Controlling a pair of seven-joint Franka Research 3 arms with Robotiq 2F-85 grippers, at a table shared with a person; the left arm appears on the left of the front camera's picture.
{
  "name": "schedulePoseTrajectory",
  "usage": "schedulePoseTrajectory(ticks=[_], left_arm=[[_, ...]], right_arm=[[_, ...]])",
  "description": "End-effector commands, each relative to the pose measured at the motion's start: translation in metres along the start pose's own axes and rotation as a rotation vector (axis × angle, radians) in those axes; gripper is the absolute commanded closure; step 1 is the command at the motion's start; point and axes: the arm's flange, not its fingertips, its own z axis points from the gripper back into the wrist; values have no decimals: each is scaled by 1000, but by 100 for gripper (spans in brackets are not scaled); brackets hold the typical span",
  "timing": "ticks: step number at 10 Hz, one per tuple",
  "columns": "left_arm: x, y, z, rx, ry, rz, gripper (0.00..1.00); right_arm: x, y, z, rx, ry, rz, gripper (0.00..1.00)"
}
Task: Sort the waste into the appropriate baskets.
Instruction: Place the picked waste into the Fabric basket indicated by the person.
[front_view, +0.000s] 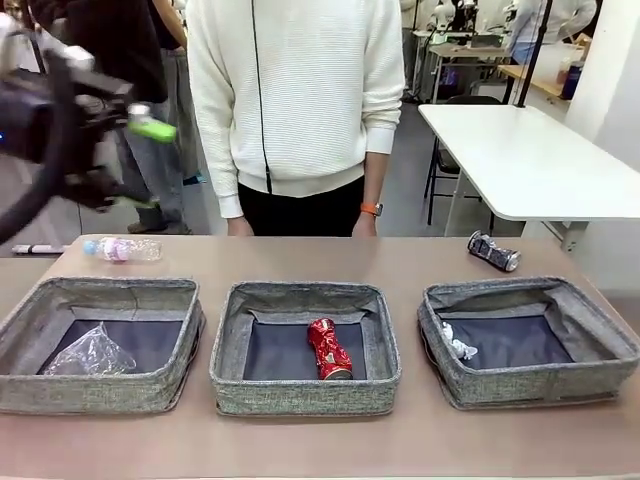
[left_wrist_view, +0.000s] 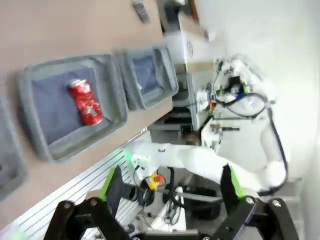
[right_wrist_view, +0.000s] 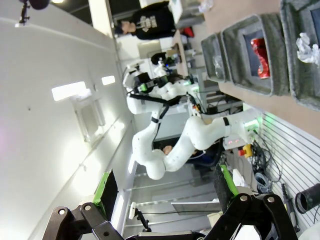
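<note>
Baskets (front_view: 305, 392) line the near edge; beyond them bare table (front_view: 300, 262) lies open between bottle (front_view: 122, 249) and dark can (front_view: 494, 251)

Looks past the right end effector (right_wrist_view: 166, 183), spread wide and empty. Finds crushed red can (right_wrist_view: 260, 57) in one basket (right_wrist_view: 233, 52), crumpled white paper ball (right_wrist_view: 307, 48) in neighbouring basket (right_wrist_view: 296, 70).

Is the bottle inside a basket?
No, the bottle lies on the table behind the left basket.

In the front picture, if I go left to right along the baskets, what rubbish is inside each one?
clear plastic wrap → crushed red can → crumpled white paper ball
</note>
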Motion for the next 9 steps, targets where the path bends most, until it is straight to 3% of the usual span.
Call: schedulePoseTrajectory(ticks=[1, 3, 5, 6, 9], left_arm=[[-11, 43, 74, 5, -11, 66, 0], [-39, 93, 131, -230, -67, 58, 0], [-57, 129, 142, -312, -70, 73, 0], [-52, 96, 144, -205, -93, 76, 0], [-52, 96, 144, -205, -93, 76, 0]], right_arm=[[-1, 6, 1, 11, 1, -7, 0], [-1, 6, 1, 11, 1, -7, 0], [-1, 6, 1, 11, 1, -7, 0], [-1, 6, 1, 11, 1, -7, 0], [-1, 6, 1, 11, 1, -7, 0]])
